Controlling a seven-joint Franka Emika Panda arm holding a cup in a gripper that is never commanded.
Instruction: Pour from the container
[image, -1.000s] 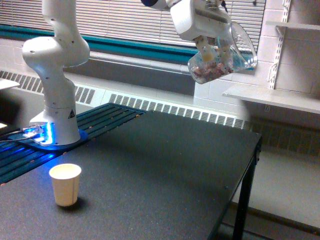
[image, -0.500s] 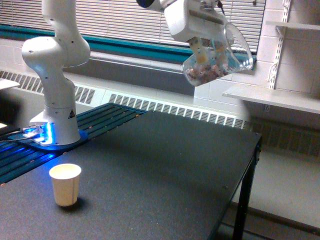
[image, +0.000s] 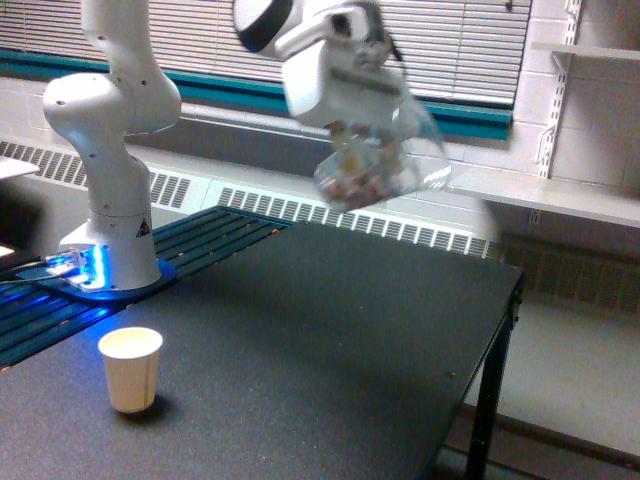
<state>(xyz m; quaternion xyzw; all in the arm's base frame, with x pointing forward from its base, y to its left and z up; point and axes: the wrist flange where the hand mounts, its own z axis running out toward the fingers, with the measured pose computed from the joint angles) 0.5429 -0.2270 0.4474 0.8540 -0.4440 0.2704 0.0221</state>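
Since 0.5 s ago, gripper carried container leftward, lower.

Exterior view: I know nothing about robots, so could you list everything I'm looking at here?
Table: one, black, fills the lower picture.
Paper cup: one, cream, upright on the table near the exterior view's left.
Container: one, clear plastic, pinkish-white pieces inside, held tilted high above the table; blurred.
Shelves: two, white, on the wall at the exterior view's right.
Blinds: one set, pale, across the window behind.
Radiator grille: one, white, along the wall.
Arm base: one, white, with blue light at its foot.
Gripper: one, white, holding the container.
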